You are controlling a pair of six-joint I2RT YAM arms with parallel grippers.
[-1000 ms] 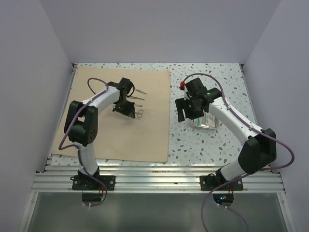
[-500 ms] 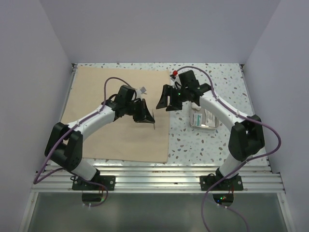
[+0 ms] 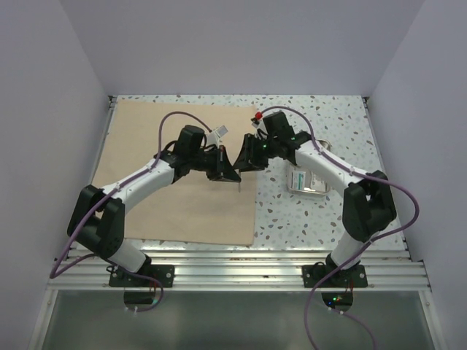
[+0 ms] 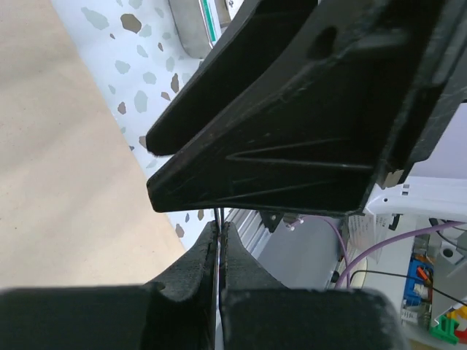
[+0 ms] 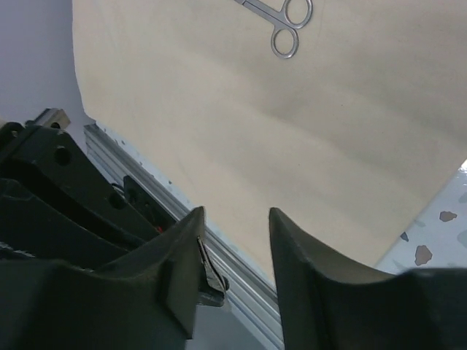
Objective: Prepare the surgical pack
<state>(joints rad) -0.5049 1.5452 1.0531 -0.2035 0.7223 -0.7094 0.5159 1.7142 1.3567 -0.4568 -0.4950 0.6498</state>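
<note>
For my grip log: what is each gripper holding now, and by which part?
The left gripper pinches a thin steel instrument between shut fingertips; which end of it cannot be told. The right gripper, open, grips nothing yet.

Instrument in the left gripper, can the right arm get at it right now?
Probably yes: the right gripper is open right at the left gripper, with the instrument beside one finger and nothing between.
</note>
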